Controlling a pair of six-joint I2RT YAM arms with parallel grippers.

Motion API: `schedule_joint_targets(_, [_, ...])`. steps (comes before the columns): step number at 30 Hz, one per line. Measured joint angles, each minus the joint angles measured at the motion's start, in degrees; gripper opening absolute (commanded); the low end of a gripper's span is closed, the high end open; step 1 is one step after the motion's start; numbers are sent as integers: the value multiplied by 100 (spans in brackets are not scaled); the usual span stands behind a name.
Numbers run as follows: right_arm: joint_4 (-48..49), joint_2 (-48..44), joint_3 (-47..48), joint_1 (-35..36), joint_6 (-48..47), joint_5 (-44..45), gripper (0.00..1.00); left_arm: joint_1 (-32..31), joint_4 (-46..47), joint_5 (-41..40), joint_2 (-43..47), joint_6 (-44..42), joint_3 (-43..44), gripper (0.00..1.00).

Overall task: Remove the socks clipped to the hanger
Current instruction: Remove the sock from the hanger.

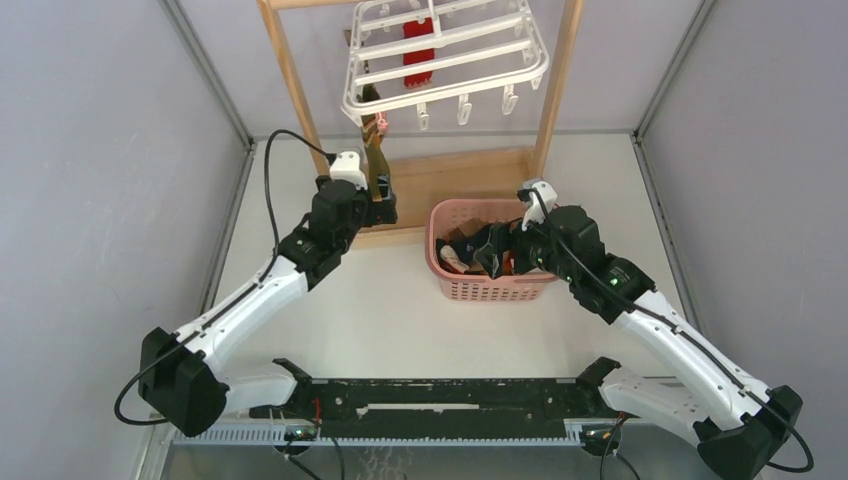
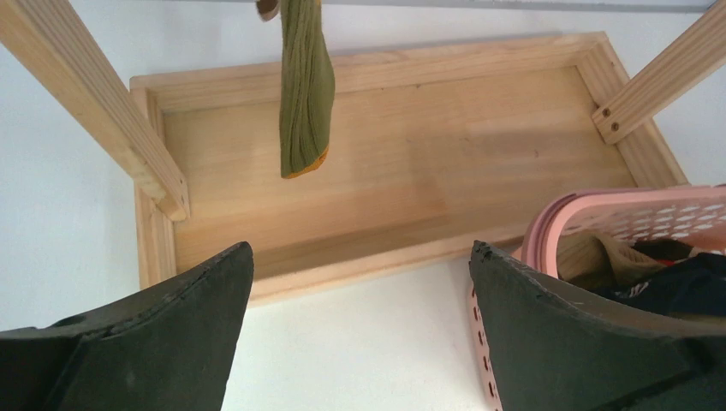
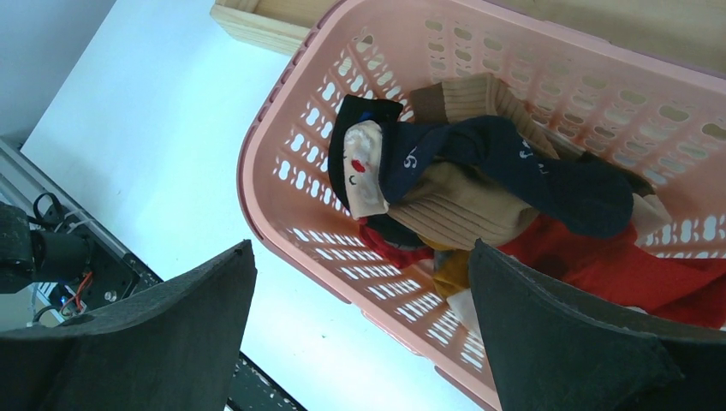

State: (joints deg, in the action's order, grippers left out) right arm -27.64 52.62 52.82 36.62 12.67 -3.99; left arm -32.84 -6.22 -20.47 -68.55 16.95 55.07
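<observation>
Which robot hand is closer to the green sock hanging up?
Left. The left gripper is right by the green sock, not touching; the right gripper hovers over the pink basket.

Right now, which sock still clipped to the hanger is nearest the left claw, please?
The olive-green sock, front-left corner; the red sock hangs farther back.

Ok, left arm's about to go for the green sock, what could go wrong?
The green sock hangs ahead of the open left gripper, slightly off centre, so closing may miss. Tugging could swing the hanger, where a red sock hangs too. Released here, it drops into the wooden tray, not the pink basket.
</observation>
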Motion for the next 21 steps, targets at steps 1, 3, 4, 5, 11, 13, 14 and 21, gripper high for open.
schedule_joint_targets(1, [0, -9, -2, 2, 0, -13, 97, 55, 63, 46, -35, 2, 0, 100])
schedule_joint_targets(3, [0, -24, -7, 2, -2, -35, 96, 177, 184, 162, -116, 2, 0, 100])
schedule_joint_targets(4, [0, -33, -7, 4, -2, -46, 96, 232, 223, 197, -160, 4, 0, 100])
schedule_joint_targets(5, [0, -44, -7, 7, -4, -59, 96, 299, 251, 262, -210, 7, 0, 100])
schedule_joint_targets(11, [0, -72, -7, 20, -11, -87, 96, 608, 433, 492, -562, 22, 0, 100])
schedule_joint_targets(13, [0, -83, -7, 20, -22, -98, 96, 678, 463, 533, -649, 22, 0, 100])
schedule_joint_targets(14, [0, -87, -7, 20, -24, -103, 96, 715, 479, 560, -693, 22, 0, 100])
schedule_joint_targets(21, [-11, -188, -7, 26, -59, -103, 96, 1058, 485, 824, -940, 20, 2, 100])
